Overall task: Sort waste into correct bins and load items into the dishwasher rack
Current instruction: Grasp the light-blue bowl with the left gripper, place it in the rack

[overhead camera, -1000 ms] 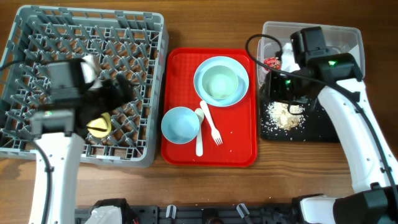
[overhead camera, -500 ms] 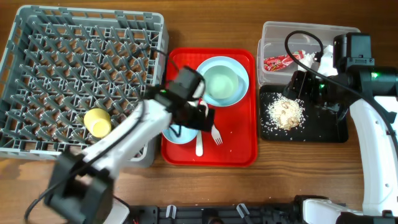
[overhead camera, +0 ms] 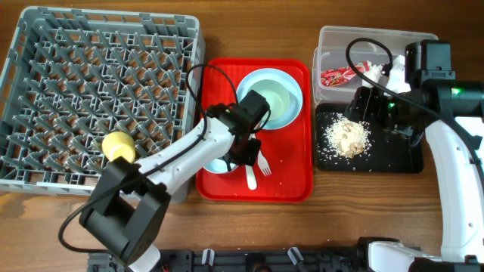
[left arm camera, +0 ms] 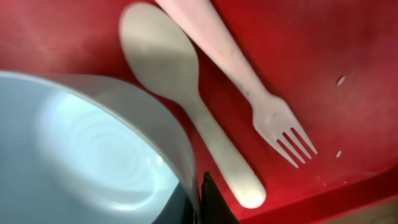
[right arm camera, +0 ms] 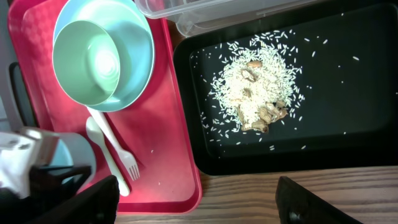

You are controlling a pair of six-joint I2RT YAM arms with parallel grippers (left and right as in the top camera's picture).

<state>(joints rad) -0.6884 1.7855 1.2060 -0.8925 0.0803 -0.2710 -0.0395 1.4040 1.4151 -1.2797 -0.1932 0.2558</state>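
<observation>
My left gripper (overhead camera: 243, 151) is shut on the rim of the small pale blue bowl (left arm camera: 81, 155) on the red tray (overhead camera: 291, 181); the bowl's wall stands between its fingers. The white spoon (left arm camera: 161, 62) and fork (left arm camera: 280, 124) lie just beside it. A mint bowl (overhead camera: 266, 100) sits in the round plate (overhead camera: 291, 113) at the tray's back. A yellow-inside bowl (overhead camera: 119, 146) rests in the grey rack (overhead camera: 45, 45). My right gripper (right arm camera: 199, 205) hangs open and holding nothing over the black tray (overhead camera: 401, 159), which holds the food scraps (overhead camera: 346, 136). The red wrapper (overhead camera: 336, 75) and napkin (overhead camera: 378, 72) lie in the clear tub (overhead camera: 333, 36).
Loose rice grains are scattered across the black tray and a few lie on the red tray (right arm camera: 174, 143). The right arm's cable (overhead camera: 370, 45) loops over the tub. Bare wooden table (overhead camera: 333, 196) runs along the front edge.
My left arm swung from the rack to the red tray and shut on the blue bowl's rim. My right arm drew back from the tub, opened wider, then stayed still.
</observation>
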